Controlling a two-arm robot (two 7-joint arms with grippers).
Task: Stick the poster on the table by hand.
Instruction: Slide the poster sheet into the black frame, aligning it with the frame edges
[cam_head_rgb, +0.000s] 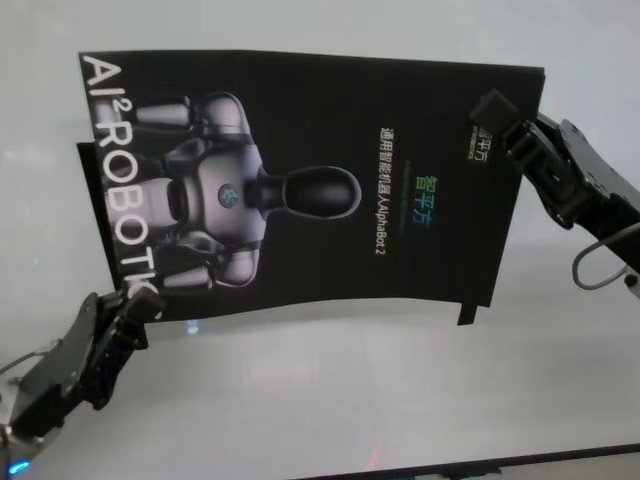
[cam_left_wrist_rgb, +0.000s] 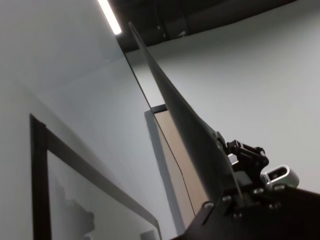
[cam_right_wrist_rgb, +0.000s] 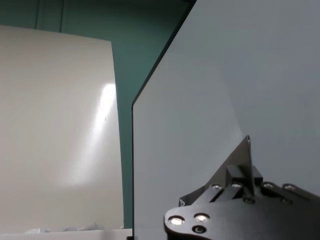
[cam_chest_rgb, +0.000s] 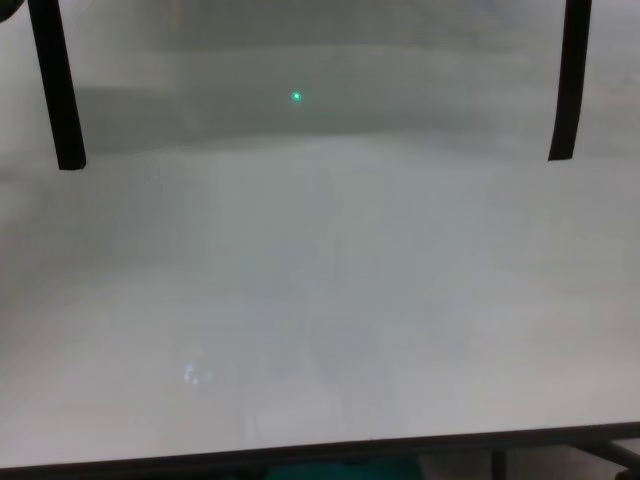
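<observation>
The black poster (cam_head_rgb: 320, 180) with a white-grey robot figure and big white letters hangs lifted above the white table (cam_head_rgb: 330, 400). My left gripper (cam_head_rgb: 135, 305) is shut on its near-left corner. My right gripper (cam_head_rgb: 503, 118) is shut on its far-right corner. The left wrist view shows the poster (cam_left_wrist_rgb: 185, 120) edge-on, pinched in the left gripper (cam_left_wrist_rgb: 227, 187). In the right wrist view the poster shows as a dark wedge at the right gripper (cam_right_wrist_rgb: 242, 167). The chest view shows mostly the table (cam_chest_rgb: 320, 300), with a bit of the left gripper in the top left corner.
A black tape strip sticks out from under the poster's left edge (cam_head_rgb: 86, 165), and another from under its near-right corner (cam_head_rgb: 467, 313). In the chest view both strips lie on the table, left (cam_chest_rgb: 55, 85) and right (cam_chest_rgb: 568, 85). The table's dark near edge (cam_chest_rgb: 320, 458) runs across the bottom.
</observation>
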